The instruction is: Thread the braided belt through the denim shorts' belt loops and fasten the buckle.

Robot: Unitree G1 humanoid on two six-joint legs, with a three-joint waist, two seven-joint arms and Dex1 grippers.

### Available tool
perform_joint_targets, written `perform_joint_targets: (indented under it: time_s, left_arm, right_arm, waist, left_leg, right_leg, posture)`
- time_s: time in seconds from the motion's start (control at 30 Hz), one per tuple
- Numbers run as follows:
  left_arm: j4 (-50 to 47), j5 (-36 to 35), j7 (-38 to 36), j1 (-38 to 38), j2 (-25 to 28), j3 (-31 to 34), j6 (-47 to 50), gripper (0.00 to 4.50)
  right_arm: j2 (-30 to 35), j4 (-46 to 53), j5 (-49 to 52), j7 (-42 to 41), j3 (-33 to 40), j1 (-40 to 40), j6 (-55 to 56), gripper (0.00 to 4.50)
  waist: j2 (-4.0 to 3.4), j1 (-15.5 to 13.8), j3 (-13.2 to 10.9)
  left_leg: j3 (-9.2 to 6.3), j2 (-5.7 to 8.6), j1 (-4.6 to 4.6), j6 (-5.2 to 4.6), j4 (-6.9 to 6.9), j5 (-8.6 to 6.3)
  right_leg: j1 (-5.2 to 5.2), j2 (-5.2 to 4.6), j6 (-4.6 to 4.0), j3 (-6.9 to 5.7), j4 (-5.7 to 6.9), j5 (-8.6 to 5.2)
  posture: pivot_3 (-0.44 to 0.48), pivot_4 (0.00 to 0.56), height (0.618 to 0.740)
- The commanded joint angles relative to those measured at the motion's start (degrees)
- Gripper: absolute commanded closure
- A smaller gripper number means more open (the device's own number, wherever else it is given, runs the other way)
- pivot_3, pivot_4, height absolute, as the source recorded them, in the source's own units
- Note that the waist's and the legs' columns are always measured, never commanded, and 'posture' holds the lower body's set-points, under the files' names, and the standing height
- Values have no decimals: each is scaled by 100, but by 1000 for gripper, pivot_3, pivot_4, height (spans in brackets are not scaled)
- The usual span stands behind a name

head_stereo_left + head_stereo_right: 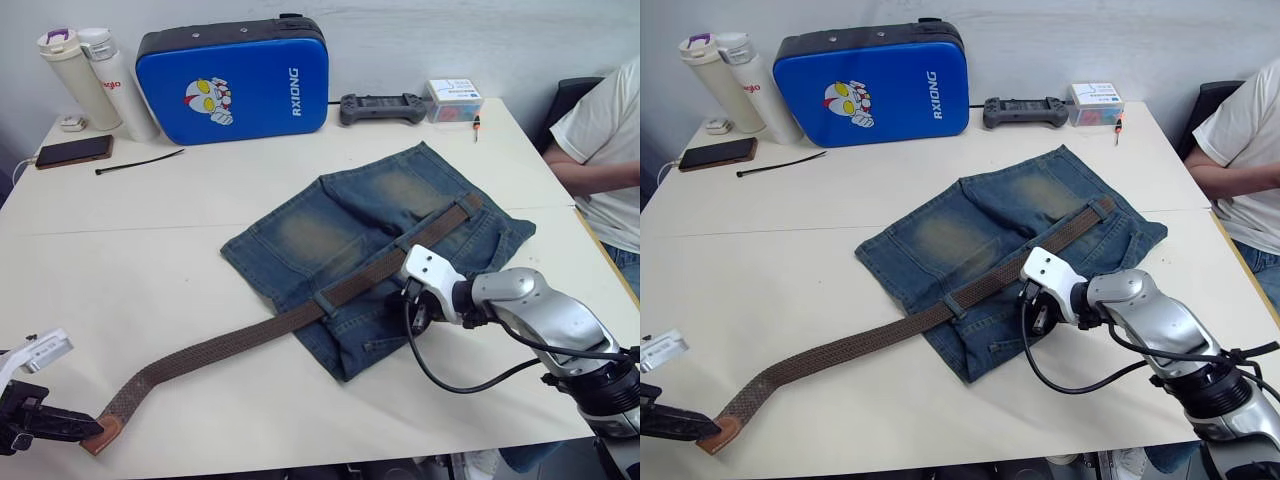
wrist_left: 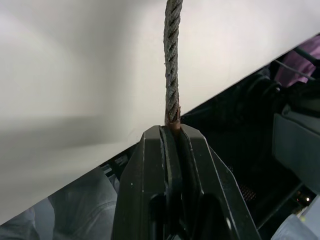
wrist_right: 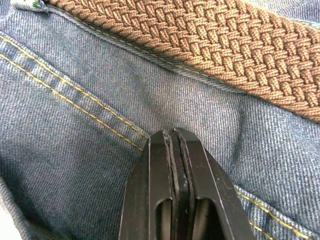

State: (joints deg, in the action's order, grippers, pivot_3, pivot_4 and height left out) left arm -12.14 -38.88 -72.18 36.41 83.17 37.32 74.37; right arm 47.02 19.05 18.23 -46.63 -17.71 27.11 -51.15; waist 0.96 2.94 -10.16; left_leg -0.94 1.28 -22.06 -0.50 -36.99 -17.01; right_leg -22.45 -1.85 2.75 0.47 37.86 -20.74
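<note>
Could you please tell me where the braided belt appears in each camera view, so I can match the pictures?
Left eye: braided belt runs diagonally across the denim shorts to the left gripper.
Right eye: same diagonal.
Left wrist: edge-on, rising from the shut fingers.
Right wrist: across the upper picture, above denim.
Shared landmark: the shorts.

An office or lab: a plain white table (image 1: 200,210), grey wall, phone (image 1: 73,151), controller (image 1: 381,108) and seated person (image 1: 608,150).
</note>
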Motion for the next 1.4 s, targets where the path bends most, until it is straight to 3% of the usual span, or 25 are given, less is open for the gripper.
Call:
perform_joint_targets:
  time_s: [0.03,0.07,0.27,0.43,0.6,0.73,0.77,0.8,0.83,0.97,1.03,1.07,1.17,1.27,1.4]
  left_arm:
    - [186,710,-108,45,-217,-19,-1067,4476]
    - [189,734,-182,-13,-241,-68,-1179,4476]
    - [626,555,-354,-1082,-154,-505,-1277,2048]
    - [711,594,-649,-1698,248,-594,-1305,54]
    - [297,299,-745,-2374,308,-802,-1220,54]
    - [-591,-372,-344,-3676,42,-1399,-1263,54]
    - [-808,-441,-125,-4134,-207,-1633,-1422,0]
    - [-976,-514,17,-4550,-432,-1875,-1529,0]
    - [-1055,-534,98,-4823,-584,-2044,-1570,0]
    - [-1453,-899,274,-6464,-1431,-3479,-891,0]
    - [-1503,-512,662,-7177,-2249,-4416,-876,0]
    - [-1524,-342,838,-7435,-2651,-4806,-925,0]
    - [-1333,-161,1122,-7931,-3597,-5506,-869,0]
    - [-788,573,1543,-8240,-4596,-6488,-1218,0]
    - [37,1136,1477,-8474,-5450,-7173,-1839,0]
  right_arm:
    - [-1,-45,-148,35,-47,-85,-93,4500]
    - [9,-15,-136,29,-20,-96,-104,4500]
    - [60,221,140,-209,293,-96,-149,4500]
    - [-24,481,570,-465,590,57,-327,4500]
    - [72,684,840,-690,715,168,-369,4500]
    - [244,862,1110,-883,940,166,-484,4500]
    - [355,955,1245,-979,1061,140,-557,3829]
    - [451,1046,1402,-1038,1208,111,-681,3651]
    - [517,1105,1510,-1060,1300,92,-765,3160]
    - [991,1424,2040,-1209,1872,-39,-1159,1195]
    - [1414,1584,2178,-1291,2212,-257,-1355,242]
    - [1615,1650,2210,-1298,2374,-382,-1433,9]
    - [2051,1747,2160,-1201,2739,-760,-1503,9]
    - [2420,1874,1974,-1093,3319,-1453,-1558,9]
    - [2444,2220,1890,-867,4113,-2299,-1813,9]
  waist:
    - [0,6,-1]
    - [1,4,0]
    - [-6,-43,-4]
    - [-14,-63,-10]
    - [-23,-82,-15]
    - [-27,-136,-19]
    - [-29,-147,-20]
    - [-37,-176,-24]
    - [-39,-192,-26]
    - [-38,-252,-26]
    - [-40,-282,-25]
    - [-41,-299,-25]
    - [-35,-316,-27]
    - [-34,-313,-28]
    - [-33,-306,-28]
  left_leg:
    - [1,0,0,0,1,0]
    - [0,0,-1,0,2,0]
    - [0,0,-6,1,2,-1]
    - [1,0,-26,1,11,-1]
    - [2,0,-34,0,11,-1]
    - [1,0,-37,0,8,-1]
    - [0,0,-37,-1,5,-1]
    - [0,1,-39,-2,3,-2]
    - [-2,3,-39,-5,-3,-3]
    - [-2,1,-40,-5,-13,-3]
    - [-3,1,-41,-5,-22,-3]
    - [1,2,-40,-6,-26,-3]
    - [-4,-2,-51,-9,-43,-3]
    - [-3,-7,-72,-17,-73,-6]
    - [1,-8,-79,-18,-93,-6]
  right_leg:
    - [-1,0,0,0,-1,0]
    - [-3,0,-1,-1,-1,-1]
    - [-2,-8,-2,-8,-3,-1]
    - [-22,-7,-2,-10,-7,-1]
    - [-30,-5,-1,-11,-8,-1]
    - [-29,-5,-1,-11,-7,-1]
    - [-26,-5,-1,-12,-8,-1]
    - [-26,-7,0,-13,-6,-1]
    - [-22,-8,3,-13,-6,0]
    - [-18,3,9,-12,-2,3]
    - [-15,9,13,-10,3,5]
    - [-12,9,16,-7,4,6]
    - [-5,21,26,-6,11,11]
    - [-9,28,34,-6,11,15]
    - [-10,32,41,-2,16,18]
  posture:
    - [0,150,740]
    - [0,150,740]
    - [0,150,740]
    - [0,150,740]
    - [0,150,740]
    - [0,150,740]
    - [0,150,740]
    - [0,150,740]
    - [0,150,740]
    - [0,150,740]
    - [0,150,740]
    - [0,150,740]
    - [0,150,740]
    - [0,150,740]
    - [0,150,740]
